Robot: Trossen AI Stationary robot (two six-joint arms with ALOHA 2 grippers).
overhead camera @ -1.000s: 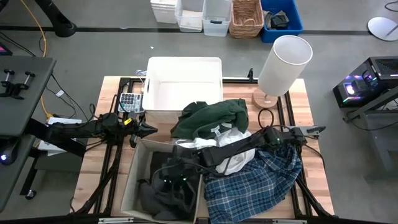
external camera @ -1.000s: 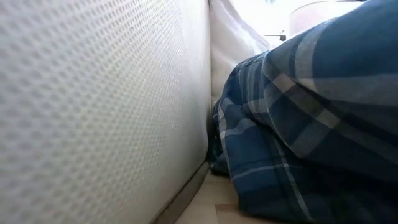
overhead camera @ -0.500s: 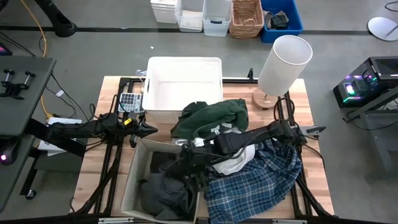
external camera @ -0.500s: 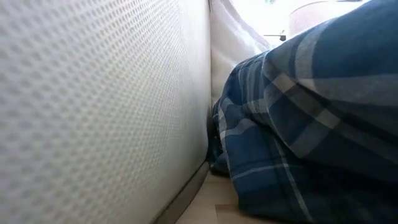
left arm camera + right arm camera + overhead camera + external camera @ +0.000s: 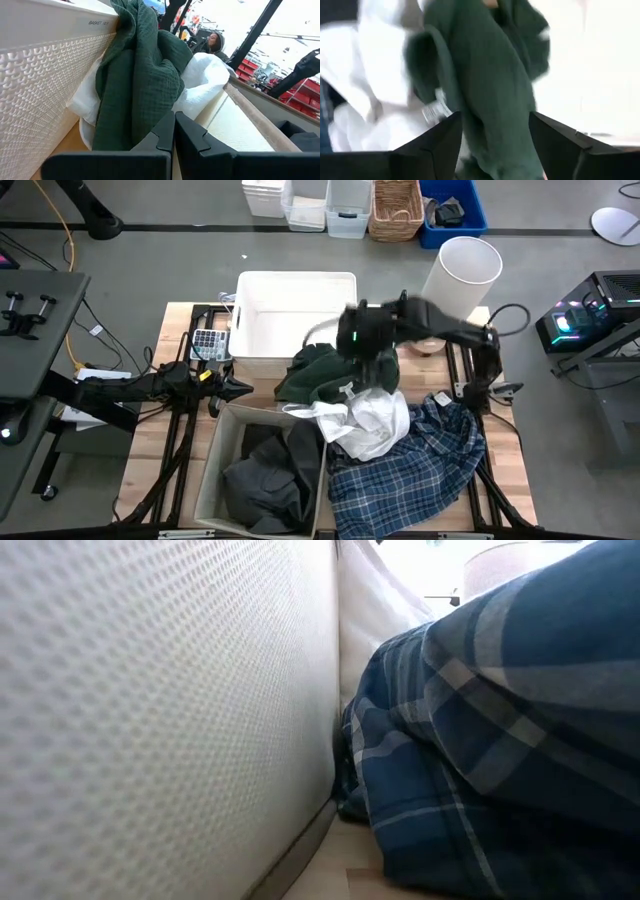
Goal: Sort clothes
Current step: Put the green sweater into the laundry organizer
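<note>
My right gripper (image 5: 366, 346) hangs open and empty in the air over the dark green garment (image 5: 330, 370), which lies against the white bin's near wall. In the right wrist view its open fingers (image 5: 495, 145) stand above that green cloth (image 5: 490, 85). A dark grey garment (image 5: 265, 475) lies inside the cardboard box (image 5: 214, 465). A white garment (image 5: 368, 420) lies on the plaid shirt (image 5: 410, 465), which also shows in the low view (image 5: 500, 740). My left gripper (image 5: 236, 388) waits shut at the table's left, facing the green garment (image 5: 140, 80).
The white plastic bin (image 5: 296, 290) stands at the far middle of the table. A white cylinder lamp (image 5: 455, 280) on a wooden base stands at the far right. A calculator-like device (image 5: 206, 343) lies left of the bin. The box wall (image 5: 160, 710) fills the low view's left.
My right gripper has come up out of the cardboard box and swung toward the table's far edge, and it now hangs above the green garment. The dark grey garment stays behind in the box, settled lower and spread out.
</note>
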